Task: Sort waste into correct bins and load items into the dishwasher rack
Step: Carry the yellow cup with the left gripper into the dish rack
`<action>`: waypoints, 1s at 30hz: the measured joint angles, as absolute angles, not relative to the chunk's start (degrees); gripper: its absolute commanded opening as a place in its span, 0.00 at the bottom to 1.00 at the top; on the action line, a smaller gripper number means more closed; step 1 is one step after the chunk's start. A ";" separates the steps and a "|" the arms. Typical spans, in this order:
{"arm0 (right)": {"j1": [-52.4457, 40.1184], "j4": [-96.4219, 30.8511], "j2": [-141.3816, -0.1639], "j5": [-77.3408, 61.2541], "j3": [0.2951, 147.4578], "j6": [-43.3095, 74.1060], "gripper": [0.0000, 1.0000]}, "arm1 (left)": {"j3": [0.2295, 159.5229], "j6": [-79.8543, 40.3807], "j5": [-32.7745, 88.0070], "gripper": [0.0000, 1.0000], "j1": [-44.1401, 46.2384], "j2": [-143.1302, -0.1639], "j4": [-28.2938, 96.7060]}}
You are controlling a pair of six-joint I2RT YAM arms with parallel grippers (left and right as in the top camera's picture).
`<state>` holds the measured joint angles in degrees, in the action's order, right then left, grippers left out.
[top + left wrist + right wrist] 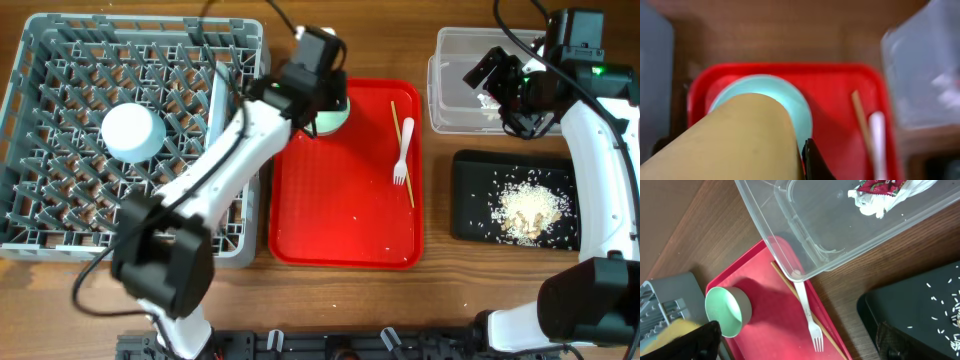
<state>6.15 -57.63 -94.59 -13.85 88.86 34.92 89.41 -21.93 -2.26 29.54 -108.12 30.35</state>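
My left gripper [312,92] hangs over the far left corner of the red serving tray and is shut on the small yellow cup [735,140], which fills the left wrist view. The pale green bowl [335,117] stands on the tray right behind it, and also shows in the left wrist view [790,97] and the right wrist view [727,310]. The white fork [403,150] and the chopsticks [399,125] lie at the tray's right side. My right gripper [795,339] is open and empty above the clear tub [455,95]. The red-and-white wrapper [880,186] and the tissue [870,205] lie in the tub. The rice scraps [527,208] lie in the black tray [475,210].
The grey dishwasher rack [40,215] fills the left side and holds an upturned small white bowl [132,132] and the plate on edge [218,95]. The red serving tray [345,230] lies in the middle. The tub and the black tray stand close together at the right.
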 measured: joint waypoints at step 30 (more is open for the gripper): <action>6.15 -57.63 -94.59 -13.85 88.86 34.92 1.00 | 89.41 -33.78 10.74 0.04 -24.99 -83.35 64.36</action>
<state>6.15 -57.63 -94.59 -13.85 88.86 34.92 89.41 -33.78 10.74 -24.99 -83.35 64.36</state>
